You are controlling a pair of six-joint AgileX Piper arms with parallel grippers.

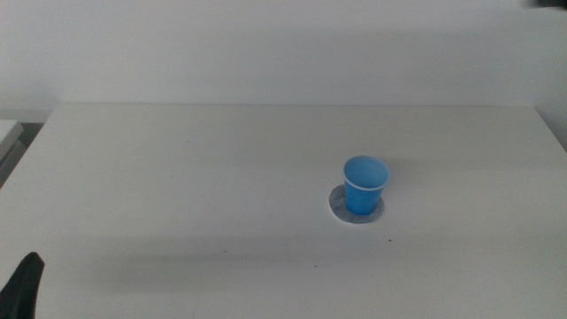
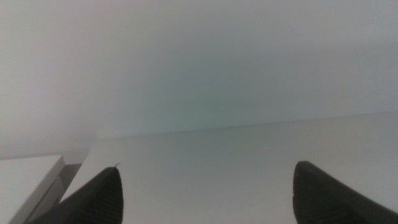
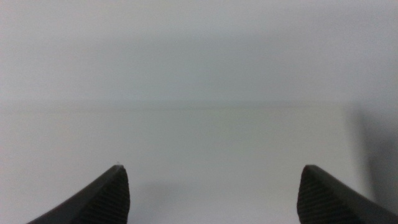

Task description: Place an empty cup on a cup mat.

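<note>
The small bright blue cup (image 1: 364,185) stands upright on the round grey cup mat (image 1: 337,203), right of the table's middle in the middle view. No gripper is near it. My left gripper (image 2: 205,186) is open and empty; a dark part of it (image 1: 22,285) shows at the bottom left corner of the middle view. My right gripper (image 3: 211,190) is open and empty and just shows at the top right corner of the middle view. Neither wrist view shows the cup or the mat.
The white table (image 1: 177,177) ends at a far edge against a pale wall. A pale block (image 2: 25,180) sits beside the table's left edge, also seen in the middle view (image 1: 7,142).
</note>
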